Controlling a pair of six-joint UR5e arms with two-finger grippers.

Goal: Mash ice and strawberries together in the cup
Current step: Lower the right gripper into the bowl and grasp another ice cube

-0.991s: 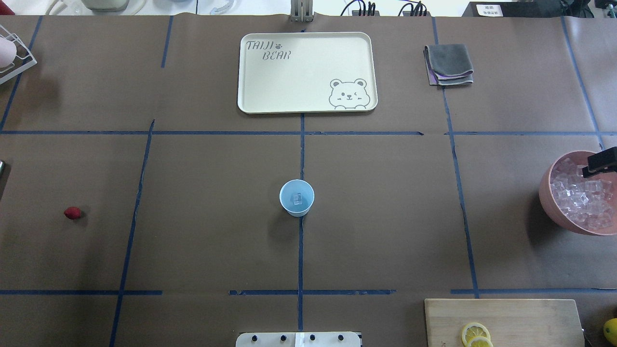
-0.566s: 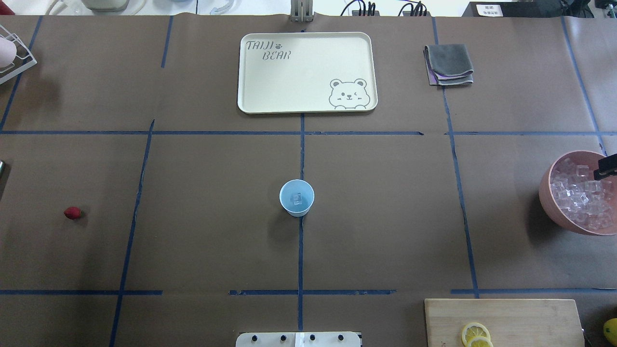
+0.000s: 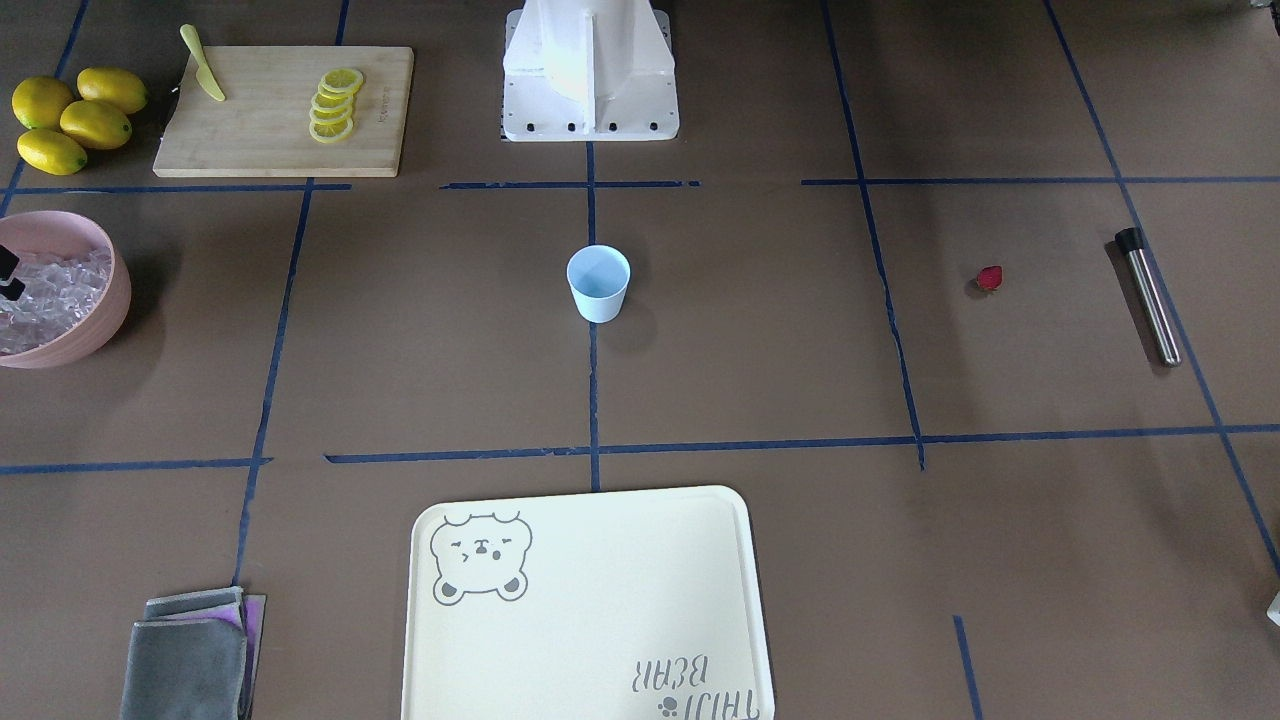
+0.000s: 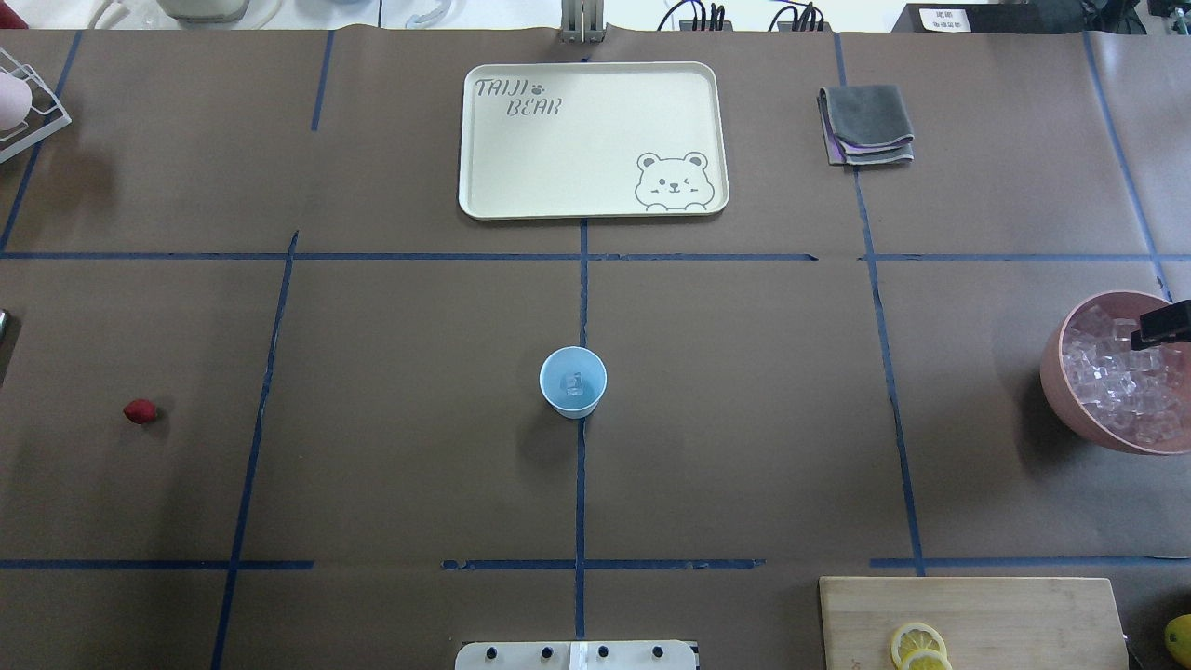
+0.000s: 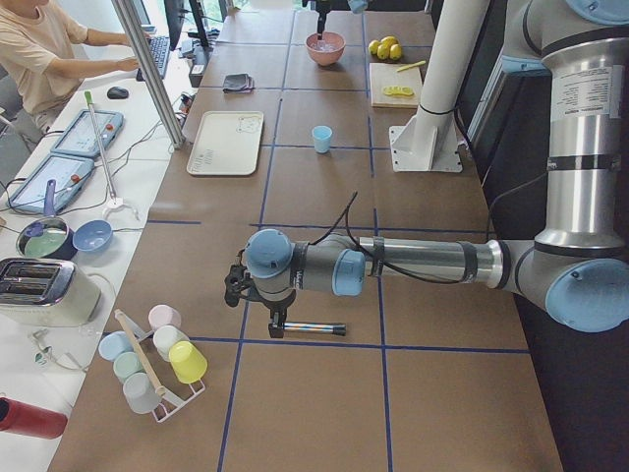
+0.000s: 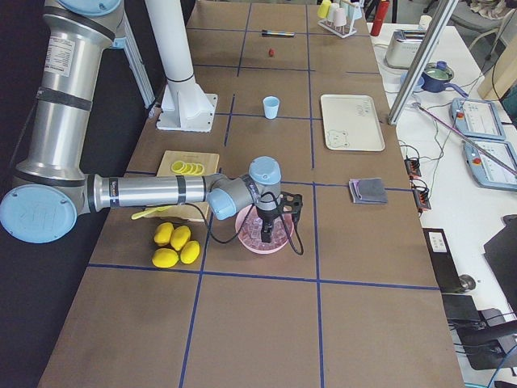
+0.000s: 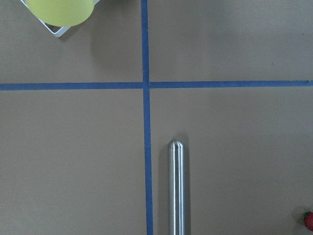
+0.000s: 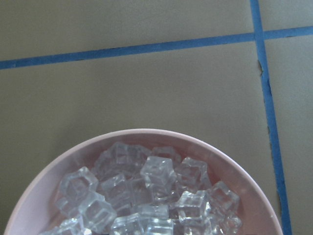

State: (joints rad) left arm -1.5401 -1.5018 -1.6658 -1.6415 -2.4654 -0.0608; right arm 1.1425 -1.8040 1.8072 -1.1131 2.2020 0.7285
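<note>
Overhead, I see one ice cube [image 4: 574,383] inside the cup [image 4: 555,370] at frame centre; the front-facing view shows only the cup's pale interior. The right gripper [image 6: 267,229] hangs over the pink bowl [image 4: 1051,372] of ice [image 8: 146,196] at the right edge, open, and I cannot tell whether it holds anything. The left gripper [image 5: 276,321] sits above the steel rod [image 3: 1148,297], empty, though whether it is open or closed is unclear. The strawberry [image 4: 140,410] lies mid-left, near that rod and well apart from the cup.

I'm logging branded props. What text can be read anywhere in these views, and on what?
"TAIJI BEAR": on the cream tray, beside a bear drawing.
Cutting board: small edge print, too small to read.
Left arm's label: too blurred to read.
</note>
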